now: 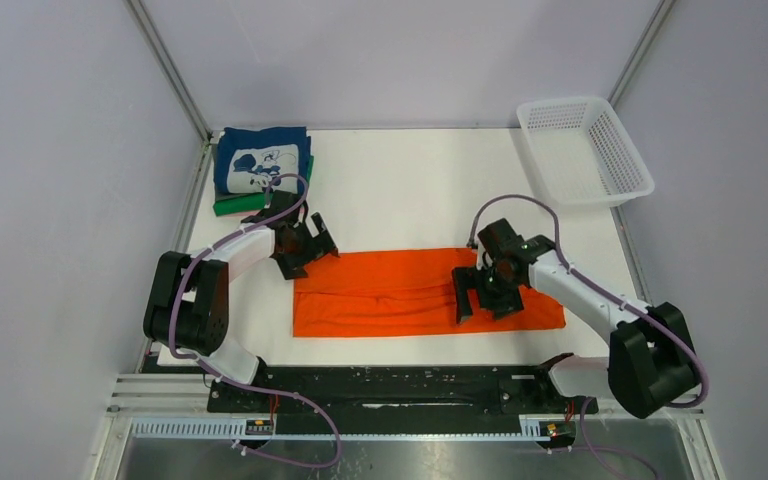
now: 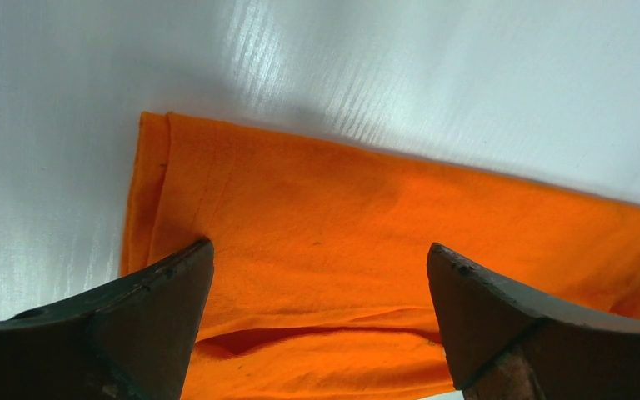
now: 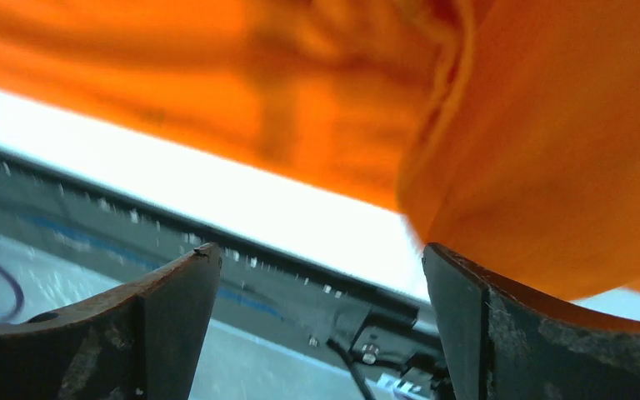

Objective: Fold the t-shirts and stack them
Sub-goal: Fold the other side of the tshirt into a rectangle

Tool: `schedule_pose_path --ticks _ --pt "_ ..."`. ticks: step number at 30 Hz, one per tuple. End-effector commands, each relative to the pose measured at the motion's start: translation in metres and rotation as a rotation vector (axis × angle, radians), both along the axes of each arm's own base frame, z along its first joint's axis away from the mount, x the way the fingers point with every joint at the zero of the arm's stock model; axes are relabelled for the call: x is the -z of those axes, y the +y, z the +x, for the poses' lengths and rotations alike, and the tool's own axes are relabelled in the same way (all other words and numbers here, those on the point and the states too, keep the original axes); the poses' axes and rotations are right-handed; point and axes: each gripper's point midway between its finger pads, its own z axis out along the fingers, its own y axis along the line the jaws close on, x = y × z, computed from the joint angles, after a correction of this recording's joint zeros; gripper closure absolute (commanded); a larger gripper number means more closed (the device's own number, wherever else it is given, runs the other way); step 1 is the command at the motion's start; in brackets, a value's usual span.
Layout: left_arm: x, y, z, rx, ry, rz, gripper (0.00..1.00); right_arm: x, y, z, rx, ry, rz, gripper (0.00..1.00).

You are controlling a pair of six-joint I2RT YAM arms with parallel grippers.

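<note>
Widely spread left tool (image 1: 308,254), right tool (image 1: 482,300), orange t-shirt (image 1: 390,295)

Between the left gripper's (image 2: 318,248) jaws, the orange t-shirt (image 2: 342,192) was matt, softly creased cloth on a glossy white tabletop (image 2: 383,75). That gripper's pads (image 2: 158,300) looked dark, scuffed and rough. The basket (image 1: 628,135) was white plastic mesh.

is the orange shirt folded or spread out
Partly folded: the plain bright orange cloth t-shirt lies as a long narrow band with a lengthwise overlap line, doubled layers at one end.
</note>
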Motion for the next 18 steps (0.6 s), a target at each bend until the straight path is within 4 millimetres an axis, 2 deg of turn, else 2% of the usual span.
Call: schedule_pose_path --ticks 1,3,6,10,12,16,18 --pt "-0.010 0.009 0.014 -0.018 -0.043 0.036 0.01 0.004 0.012 -0.081 -0.049 0.240 0.044 0.01" --pt "-0.013 0.012 0.014 -0.019 -0.047 0.047 0.01 0.001 0.010 -0.095 -0.094 0.256 0.027 0.01" --pt "-0.016 0.013 0.012 -0.012 -0.048 0.056 0.01 -0.008 -0.002 -0.087 -0.109 0.175 -0.031 0.01" --pt "-0.026 0.011 0.012 -0.001 -0.064 0.044 0.01 -0.023 -0.016 -0.045 0.026 -0.019 -0.146 0.00" --pt "-0.031 0.008 0.013 0.007 -0.076 0.023 0.01 -0.027 -0.012 -0.024 0.126 -0.085 -0.124 0.01" --pt "-0.029 0.004 0.012 0.018 -0.069 0.007 0.01 -0.014 0.012 0.012 0.314 -0.065 0.053 0.00" --pt "-0.022 0.004 0.009 0.016 -0.054 0.009 0.01 -0.003 0.014 0.032 0.390 -0.043 0.080 0.00"
